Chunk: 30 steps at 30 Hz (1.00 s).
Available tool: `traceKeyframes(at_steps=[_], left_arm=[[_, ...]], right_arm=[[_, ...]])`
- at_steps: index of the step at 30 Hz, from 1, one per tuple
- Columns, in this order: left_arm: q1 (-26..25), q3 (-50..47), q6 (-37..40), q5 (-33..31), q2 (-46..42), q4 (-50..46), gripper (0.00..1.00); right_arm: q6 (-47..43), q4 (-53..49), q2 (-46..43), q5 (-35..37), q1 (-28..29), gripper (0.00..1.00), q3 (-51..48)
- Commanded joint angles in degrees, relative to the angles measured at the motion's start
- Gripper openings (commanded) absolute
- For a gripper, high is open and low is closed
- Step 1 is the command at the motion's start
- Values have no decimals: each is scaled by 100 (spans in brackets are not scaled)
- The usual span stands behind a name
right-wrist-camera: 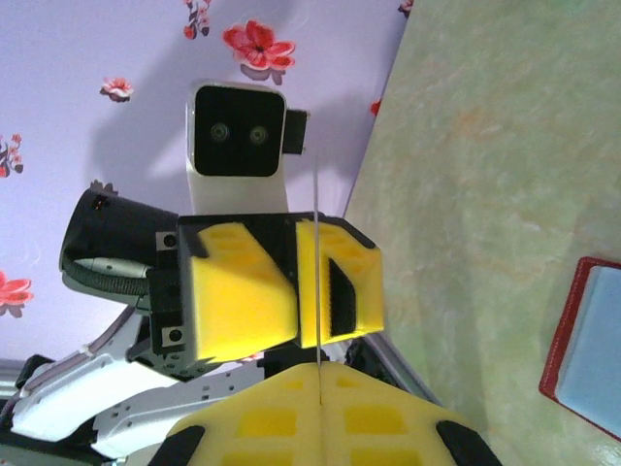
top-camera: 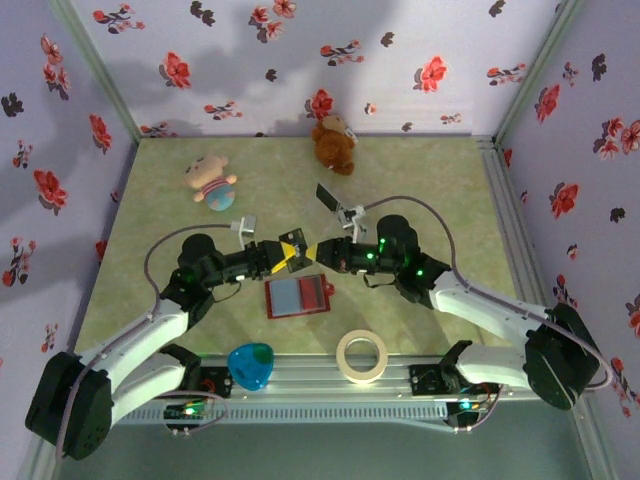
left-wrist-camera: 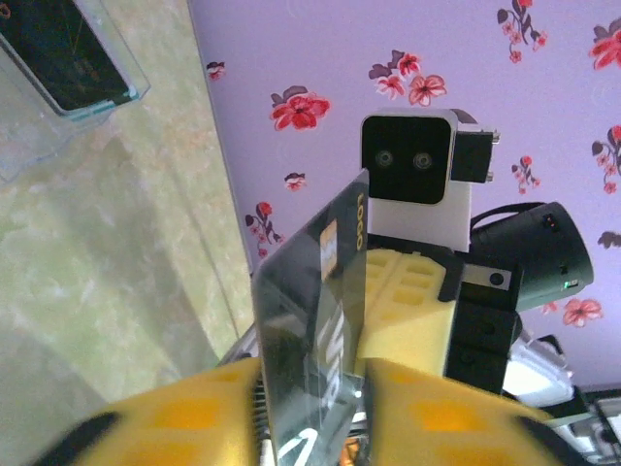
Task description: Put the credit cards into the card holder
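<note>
My two grippers meet tip to tip above the middle of the table. The right gripper (top-camera: 318, 252) (right-wrist-camera: 318, 388) is shut on a dark, glossy credit card (left-wrist-camera: 315, 291), seen edge-on as a thin line (right-wrist-camera: 316, 209). That card's other end reaches between the yellow fingers of my left gripper (top-camera: 287, 254) (left-wrist-camera: 310, 398), which stand narrowly apart around it. The card holder (top-camera: 297, 296) (right-wrist-camera: 592, 340) lies open on the table just in front of the grippers, red-bordered with a pale blue inside. Another dark card (top-camera: 328, 196) (left-wrist-camera: 58, 58) sits in a clear case behind them.
A blue heart-shaped object (top-camera: 251, 363) and a roll of tape (top-camera: 361, 355) lie near the front rail (top-camera: 330, 388). A brown teddy (top-camera: 333, 143) and a small doll (top-camera: 212, 182) lie at the back. Flowered walls enclose the table.
</note>
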Motion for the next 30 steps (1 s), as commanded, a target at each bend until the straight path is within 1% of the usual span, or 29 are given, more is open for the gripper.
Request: traceKeyframes(at_steps=[1, 2, 3, 4, 5, 6, 7, 10, 11, 12, 16, 17, 18, 19, 20, 21, 22, 23, 24, 26, 28, 29, 30], left_arm=[[-36, -53, -20, -48, -57, 395, 8], [-37, -53, -27, -33, -44, 445, 1], [-41, -53, -65, -2, -33, 522, 0], [-41, -68, -104, 41, -23, 615, 0], [-41, -85, -131, 80, -36, 690, 0], [-41, -103, -143, 142, -44, 725, 0], [-41, -105, -139, 238, -37, 727, 0], [-70, -62, -194, 582, 37, 747, 0], [-99, -61, -218, 651, 35, 769, 0], [-132, -61, -214, 710, 33, 775, 0], [-224, -19, -155, 962, 67, 724, 0], [-240, -22, -189, 995, 72, 770, 0], [-256, -39, -234, 1050, 77, 856, 0], [-261, -61, -284, 1110, 84, 966, 0], [-262, -90, -337, 1158, 101, 1063, 0], [-263, -126, -390, 1173, 107, 1155, 3], [-262, -148, -419, 1174, 120, 1191, 12], [-261, -157, -448, 1159, 133, 1180, 32], [-239, -173, -467, 1116, 147, 1140, 42], [-146, -264, -448, 995, 109, 979, 46], [54, -360, -191, 850, 9, 385, 47], [161, -357, 26, 802, -43, -160, 46], [288, -301, 315, 691, -152, -1007, 47]], right_arm=[[109, 250, 28, -223, 53, 0, 7], [111, 233, 28, -251, 46, 0, 12], [88, 195, 16, -289, 36, 6, 34], [12, 112, 7, -359, 37, 21, 69], [-92, -7, -6, -439, 36, 30, 121], [-258, -175, -17, -548, 42, 36, 205], [-442, -378, -32, -641, 37, 41, 291], [-865, -804, -90, -800, 24, 42, 479], [-941, -862, -95, -858, 23, 42, 523], [-1037, -951, -86, -924, 10, 39, 598], [-1444, -1506, -43, -1117, -12, 23, 879], [-1473, -1561, -33, -1152, -16, 19, 920], [-1495, -1587, -26, -1196, -25, 18, 951], [-1512, -1600, -24, -1225, -25, 13, 970], [-1522, -1607, -16, -1249, -21, 7, 984], [-1529, -1616, -9, -1272, -23, 0, 995], [-1536, -1646, 4, -1262, -34, 0, 1005], [-1553, -1689, 7, -1224, -30, 0, 1007], [-1578, -1758, 28, -1151, -31, 0, 1014], [-1691, -2022, 127, -1065, -40, 0, 1053], [-1935, -2435, 341, -974, -54, 0, 1111], [-2029, -2588, 444, -929, -68, 0, 1120], [-2125, -2747, 589, -871, -89, 0, 1112]])
